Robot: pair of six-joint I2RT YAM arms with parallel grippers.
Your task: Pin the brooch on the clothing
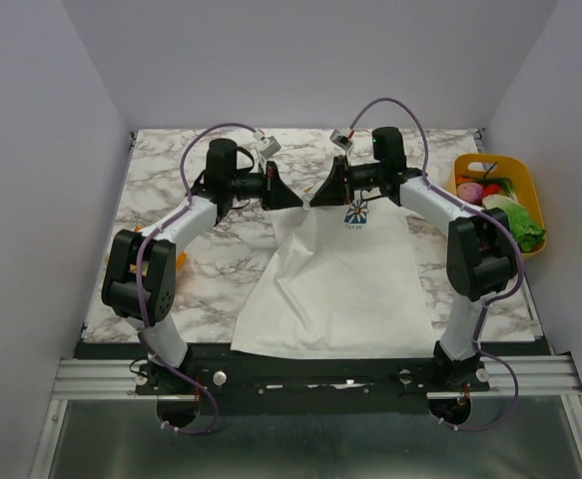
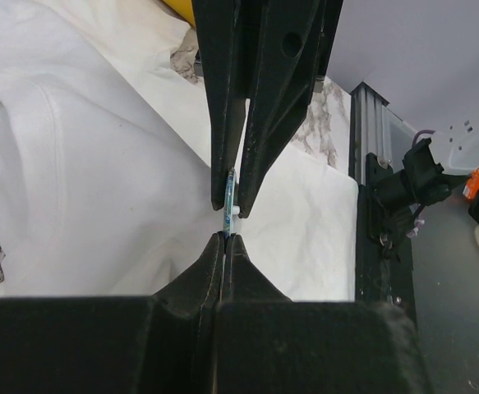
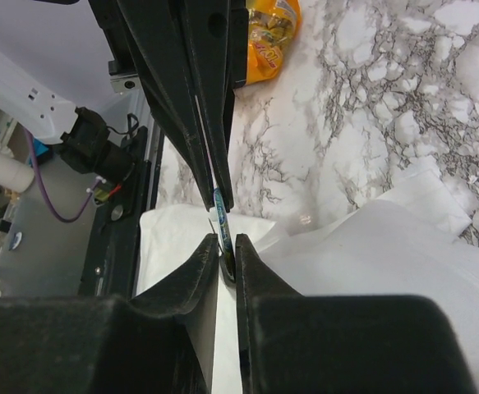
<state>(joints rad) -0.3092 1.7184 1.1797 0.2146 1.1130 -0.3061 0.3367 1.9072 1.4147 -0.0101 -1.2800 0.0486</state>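
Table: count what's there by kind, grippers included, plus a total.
Grippers: 2, left gripper and right gripper
T-shirt: 1
Brooch, at the gripper tips: 1
Yellow basket: 1, toy food inside too jumbled to count
Orange-yellow packet: 1
Total: 6

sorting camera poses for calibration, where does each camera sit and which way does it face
Top external: above, behind the bases, looking down on the marble table, white T-shirt and both whole arms.
Left wrist: on the left arm, looking along the left jaws at the right jaws, shirt behind.
Right wrist: on the right arm, looking the opposite way, along the right jaws at the left jaws.
Shared: both wrist views show the small blue and white brooch edge-on between the jaws.
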